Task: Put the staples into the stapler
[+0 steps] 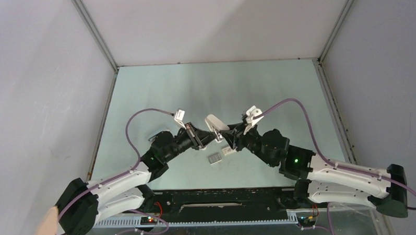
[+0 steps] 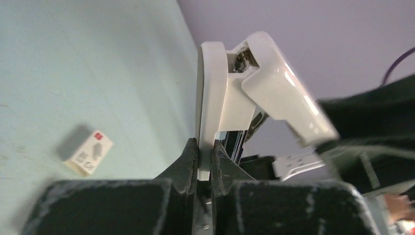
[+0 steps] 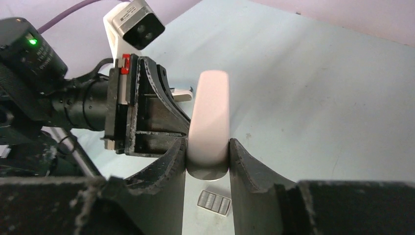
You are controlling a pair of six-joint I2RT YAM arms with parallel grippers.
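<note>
The white stapler [image 1: 214,122] hangs above the middle of the table, held between both arms. It is hinged open, and one thin white arm of the stapler [image 2: 213,103] stands between the pads of my left gripper [image 2: 204,149], which is shut on it. The other arm angles off to the right. My right gripper [image 3: 208,147] is shut on the rounded white arm of the stapler [image 3: 209,117]. The staples [image 3: 214,202], a small grey ribbed block, lie flat on the table below; from above the staples [image 1: 214,158] sit just in front of the grippers.
A little white box with a red mark [image 2: 88,152] lies on the table; in the top view the box [image 1: 227,151] is next to the staples. The left arm's wrist camera [image 3: 134,22] sits close to the right gripper. Grey walls enclose the table.
</note>
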